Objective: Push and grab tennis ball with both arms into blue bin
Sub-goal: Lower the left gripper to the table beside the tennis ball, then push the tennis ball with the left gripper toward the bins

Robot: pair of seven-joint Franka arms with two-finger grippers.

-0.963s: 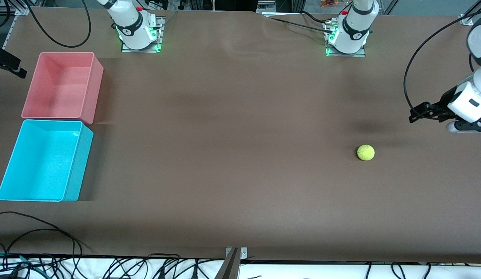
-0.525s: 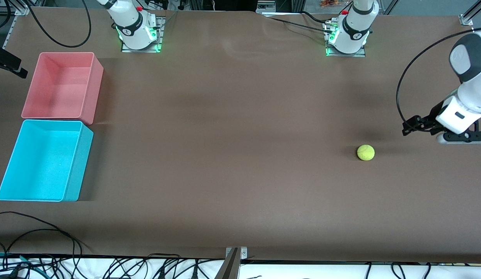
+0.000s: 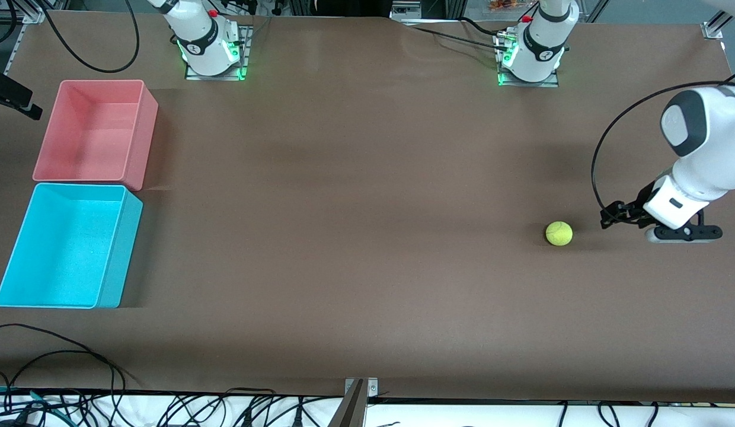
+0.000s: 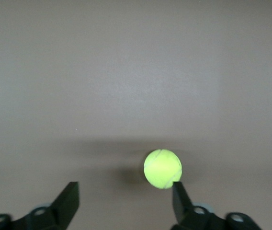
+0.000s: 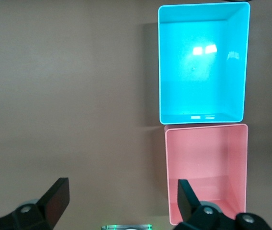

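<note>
The tennis ball (image 3: 559,233) lies on the brown table toward the left arm's end. My left gripper (image 3: 609,217) is well above the table near it, apart from it, fingers pointing at it. In the left wrist view the left gripper (image 4: 124,196) is open and empty, with the ball (image 4: 162,168) just ahead of one fingertip (image 4: 178,191). The blue bin (image 3: 65,243) stands empty at the right arm's end. My right gripper (image 5: 121,196) is open and empty, high over the table, looking down on the blue bin (image 5: 203,62); part of it shows at the left edge of the front view.
An empty pink bin (image 3: 89,130) stands against the blue bin, farther from the front camera; it also shows in the right wrist view (image 5: 205,172). The arm bases (image 3: 207,47) (image 3: 530,56) are lit green. Cables (image 3: 59,356) lie at the table's front edge.
My left arm has swung in and down, bringing the left gripper closer to the ball. The ball and the bins have not moved.
</note>
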